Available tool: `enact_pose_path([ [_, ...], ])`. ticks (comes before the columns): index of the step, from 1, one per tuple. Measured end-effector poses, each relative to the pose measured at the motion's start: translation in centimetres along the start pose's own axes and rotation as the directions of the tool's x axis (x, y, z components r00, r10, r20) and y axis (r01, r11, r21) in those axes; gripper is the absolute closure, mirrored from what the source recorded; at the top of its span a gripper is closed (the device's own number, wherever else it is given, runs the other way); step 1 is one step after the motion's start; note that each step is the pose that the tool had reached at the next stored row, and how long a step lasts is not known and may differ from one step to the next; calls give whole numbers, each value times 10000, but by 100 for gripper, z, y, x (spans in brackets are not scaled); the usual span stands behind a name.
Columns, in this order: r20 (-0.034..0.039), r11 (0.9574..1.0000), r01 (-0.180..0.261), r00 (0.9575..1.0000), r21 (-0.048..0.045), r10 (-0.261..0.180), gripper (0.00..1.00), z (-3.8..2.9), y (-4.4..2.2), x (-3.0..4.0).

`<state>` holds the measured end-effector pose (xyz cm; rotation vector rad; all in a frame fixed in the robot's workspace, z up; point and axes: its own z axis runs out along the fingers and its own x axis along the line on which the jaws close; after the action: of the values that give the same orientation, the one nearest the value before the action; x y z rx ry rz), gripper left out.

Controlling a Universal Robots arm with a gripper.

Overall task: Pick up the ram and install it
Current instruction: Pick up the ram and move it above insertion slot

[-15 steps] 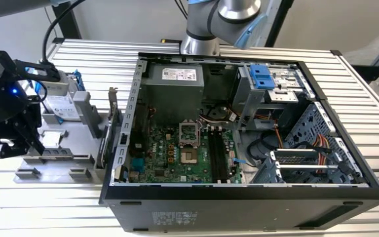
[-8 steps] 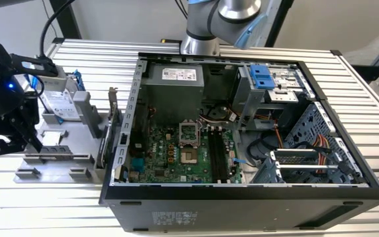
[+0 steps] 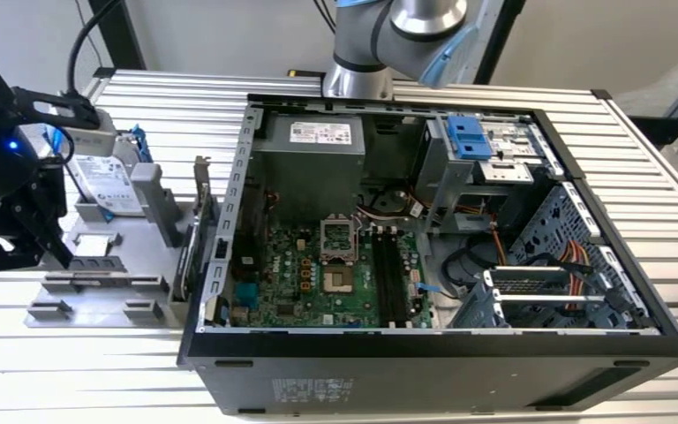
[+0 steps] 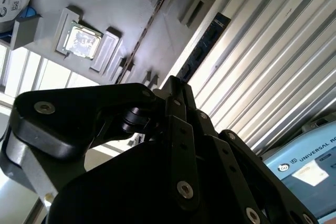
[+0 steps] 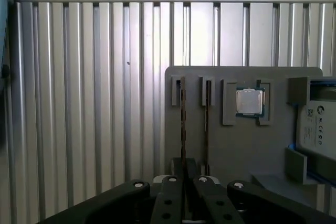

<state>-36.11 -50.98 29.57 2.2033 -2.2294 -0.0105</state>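
The ram (image 5: 182, 124) hangs on edge above the outer slot of a grey parts holder (image 5: 236, 150), close to the holder's edge. In the second wrist view the same ram (image 4: 203, 45) is a dark strip running away from my fingertips. My gripper (image 5: 186, 174) hangs over one end of that stick, its fingers drawn together around it, and the stick is up out of its slot. In the exterior view the gripper (image 3: 59, 258) is at the far left, above the holder (image 3: 116, 291). A second stick (image 5: 206, 124) fills the neighbouring slot.
On the holder also lie a processor chip (image 5: 249, 102) and a hard drive (image 3: 109, 181) with blue handles. To the exterior view's right, the open computer case (image 3: 433, 353) shows its motherboard (image 3: 315, 283) and long memory slots (image 3: 392, 283). Ribbed metal table (image 5: 79, 103) surrounds everything.
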Motion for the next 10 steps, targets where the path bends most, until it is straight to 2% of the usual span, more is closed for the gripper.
enact_pose_path([
  [10, 0, 10000, 2, 10000, 0, -2, 100, -70, 0, 1],
])
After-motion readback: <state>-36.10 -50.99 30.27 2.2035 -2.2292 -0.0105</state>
